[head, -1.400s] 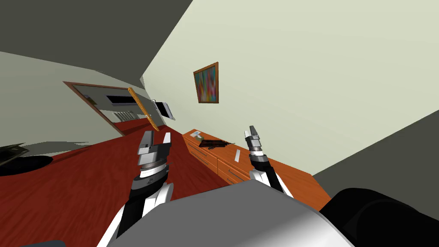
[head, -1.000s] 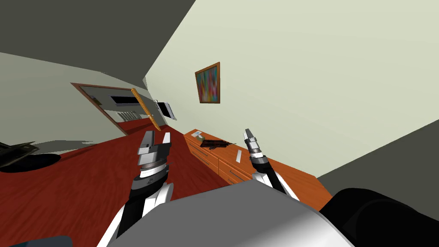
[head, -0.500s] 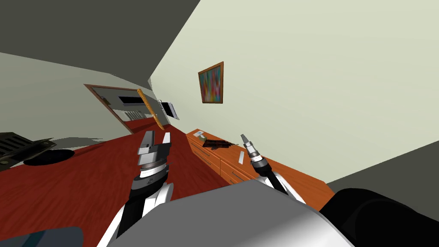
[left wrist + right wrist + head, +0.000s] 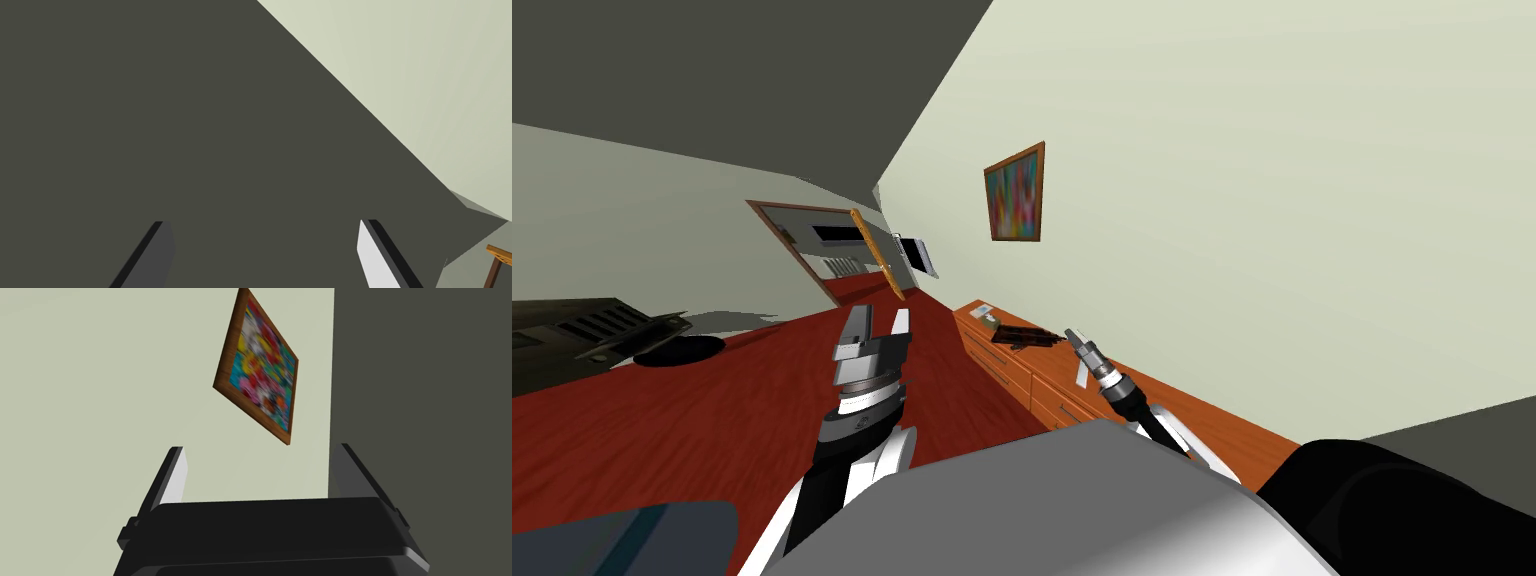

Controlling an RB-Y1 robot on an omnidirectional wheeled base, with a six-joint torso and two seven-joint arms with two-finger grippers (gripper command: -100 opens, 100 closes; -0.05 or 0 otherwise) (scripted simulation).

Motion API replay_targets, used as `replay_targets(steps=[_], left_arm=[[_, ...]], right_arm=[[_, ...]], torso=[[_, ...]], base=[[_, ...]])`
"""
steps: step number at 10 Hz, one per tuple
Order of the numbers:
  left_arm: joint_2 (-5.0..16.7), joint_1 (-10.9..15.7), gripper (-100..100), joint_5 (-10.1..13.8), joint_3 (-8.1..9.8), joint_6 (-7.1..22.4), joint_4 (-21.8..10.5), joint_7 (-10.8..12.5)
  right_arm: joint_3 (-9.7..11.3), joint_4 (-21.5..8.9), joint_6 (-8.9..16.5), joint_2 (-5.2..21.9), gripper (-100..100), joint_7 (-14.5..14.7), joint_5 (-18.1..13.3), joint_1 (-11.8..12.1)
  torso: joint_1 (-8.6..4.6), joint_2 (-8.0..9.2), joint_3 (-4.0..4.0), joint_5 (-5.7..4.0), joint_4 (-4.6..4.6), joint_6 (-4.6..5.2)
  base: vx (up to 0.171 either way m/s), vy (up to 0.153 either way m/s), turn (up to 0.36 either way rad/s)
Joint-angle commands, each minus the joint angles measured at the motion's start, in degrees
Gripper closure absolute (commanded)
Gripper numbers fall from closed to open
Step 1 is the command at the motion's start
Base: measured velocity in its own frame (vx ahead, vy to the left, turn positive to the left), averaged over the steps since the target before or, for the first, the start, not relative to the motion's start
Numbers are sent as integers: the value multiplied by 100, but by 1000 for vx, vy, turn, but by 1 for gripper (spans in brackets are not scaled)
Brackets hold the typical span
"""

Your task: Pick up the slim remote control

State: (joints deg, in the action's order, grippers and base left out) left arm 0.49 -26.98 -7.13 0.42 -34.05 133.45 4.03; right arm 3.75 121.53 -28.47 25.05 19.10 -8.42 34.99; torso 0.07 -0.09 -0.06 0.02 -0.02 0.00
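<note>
Right gripper [image 4: 1076,339], fingers spread, held over orange sideboard [image 4: 1009,372] beside what appears to be the slim remote [image 4: 1080,377]; left gripper [image 4: 874,322] likewise spread.

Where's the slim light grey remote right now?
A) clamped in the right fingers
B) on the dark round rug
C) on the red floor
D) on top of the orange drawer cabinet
D: the slim light grey remote lies flat on top of the orange drawer cabinet, beside the right gripper, whose fingers stand open and empty.
</note>
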Motion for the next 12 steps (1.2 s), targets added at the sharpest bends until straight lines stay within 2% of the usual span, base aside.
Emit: replay_targets(steps=[1, 2, 3, 4, 5, 8, 9, 11, 12], left_arm=[[0, 0, 0, 0, 0, 0, 0, 0], [0, 0, 0, 0, 0, 0, 0, 0], [0, 1, 0, 0, 0, 0, 0, 0], [0, 0, 0, 0, 0, 0, 0, 0], [0, 0, 0, 0, 0, 0, 0, 0], [0, 1, 0, 0, 0, 0, 0, 0], [0, 0, 0, 0, 0, 0, 0, 0], [0, 0, 0, 0, 0, 0, 0, 0], [0, 1, 0, 0, 0, 0, 0, 0]], right_arm=[[110, -235, -43, 286, -100, 188, -192, 50], [193, -449, -70, 475, -100, 336, -353, 71], [193, -449, -70, 533, -100, 336, -353, 71], [288, -677, -93, 762, -100, 490, -521, 86], [288, -677, -93, 769, -100, 490, -521, 86], [639, -1312, -134, 1370, -100, 965, -1052, 91], [639, -1438, -134, 1452, -100, 978, -1066, 91], [926, -1882, -133, 1849, -100, 1318, -1428, 56], [926, -1960, -133, 1873, -100, 1318, -1453, 56]], torso=[[0, 0, 0, 0, 0, 0], [1, 2, 1, 0, 0, -1], [3, 1, 1, 1, 0, -2], [0, 2, 1, 0, 1, 1], [2, 2, 1, 0, 0, -1], [4, -2, -1, 1, 0, -3], [6, -3, -2, 1, -1, -1], [-2, 3, 2, 0, 1, -1], [-1, 1, 1, 0, 1, -3]], base=[[15, 30, 100], [19, 35, 211], [19, 20, 69], [19, 28, 106], [18, 20, 69], [27, 34, 227], [23, 22, 60], [20, 18, 255], [21, 7, 75]])
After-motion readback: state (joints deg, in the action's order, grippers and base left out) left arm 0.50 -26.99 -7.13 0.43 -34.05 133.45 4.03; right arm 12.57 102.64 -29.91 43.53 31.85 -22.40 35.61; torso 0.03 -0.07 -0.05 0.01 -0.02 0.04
